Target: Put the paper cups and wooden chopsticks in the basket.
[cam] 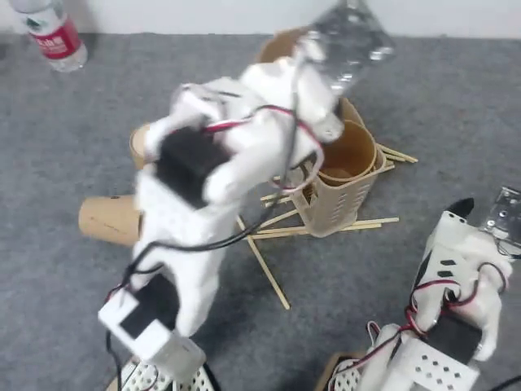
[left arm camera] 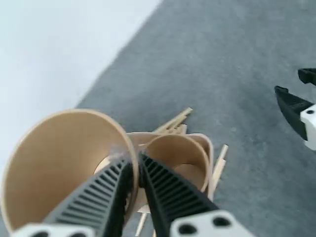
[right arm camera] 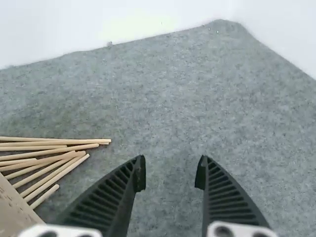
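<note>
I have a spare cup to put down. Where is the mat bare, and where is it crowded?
Bare: the mat right of the basket, beyond the right gripper; also between the bottle and the lying cups. Crowded: around the basket, where chopsticks lie scattered and the left gripper holds a cup over it.

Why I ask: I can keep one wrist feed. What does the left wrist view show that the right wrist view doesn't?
Left wrist view: the left gripper shut on a paper cup, a second paper cup beyond. Right wrist view: a tan surface beside the wooden chopsticks, too cropped to name. Both: the open right gripper, those chopsticks, grey carpet.
</note>
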`<move>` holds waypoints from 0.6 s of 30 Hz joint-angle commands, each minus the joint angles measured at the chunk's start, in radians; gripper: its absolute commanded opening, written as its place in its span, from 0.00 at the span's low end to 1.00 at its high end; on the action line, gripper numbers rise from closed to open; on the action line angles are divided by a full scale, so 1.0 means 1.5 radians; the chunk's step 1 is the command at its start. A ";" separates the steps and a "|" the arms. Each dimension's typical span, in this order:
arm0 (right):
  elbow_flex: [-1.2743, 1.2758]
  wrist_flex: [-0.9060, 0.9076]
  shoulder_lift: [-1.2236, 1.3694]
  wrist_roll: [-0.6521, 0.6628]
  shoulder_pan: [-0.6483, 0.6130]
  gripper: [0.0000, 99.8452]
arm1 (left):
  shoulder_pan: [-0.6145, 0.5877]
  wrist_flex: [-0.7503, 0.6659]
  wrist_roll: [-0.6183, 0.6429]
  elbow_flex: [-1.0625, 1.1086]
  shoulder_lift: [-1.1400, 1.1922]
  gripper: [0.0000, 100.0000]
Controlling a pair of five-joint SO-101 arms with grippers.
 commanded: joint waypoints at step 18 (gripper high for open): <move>-0.005 -0.017 -0.008 -0.011 0.005 0.17 | 0.052 0.009 0.027 0.059 0.069 0.15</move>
